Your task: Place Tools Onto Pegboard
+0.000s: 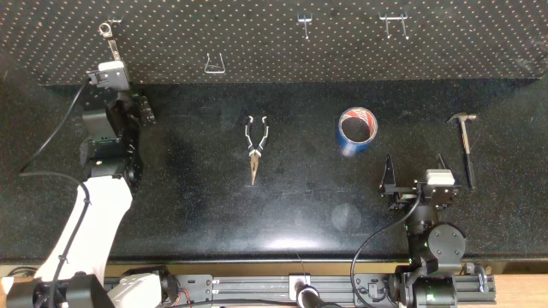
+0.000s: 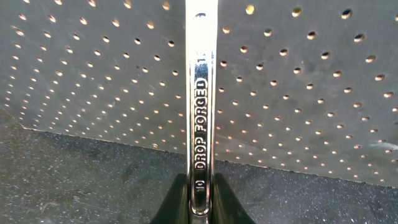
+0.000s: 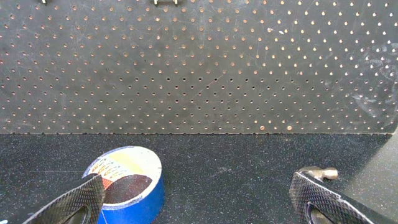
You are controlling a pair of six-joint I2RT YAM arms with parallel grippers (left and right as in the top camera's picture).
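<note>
A grey perforated pegboard (image 1: 257, 43) stands along the far edge of the black speckled table (image 1: 188, 205). At its far left a silver steel combination wrench (image 2: 200, 112) stands up in front of the board, its lower end between the fingers of the left gripper (image 2: 200, 185). Farther right on the board sit a triangular wire hook (image 1: 214, 64), a single metal hook (image 1: 304, 24) and a double metal hook (image 1: 394, 24). On the table, left to right and well apart, lie metal needle-nose pliers (image 1: 256, 145), a blue roll of tape (image 1: 346, 141) and a black-handled hammer (image 1: 467, 141), with the right gripper (image 1: 415, 169) nearer the front edge, between the last two.
</note>
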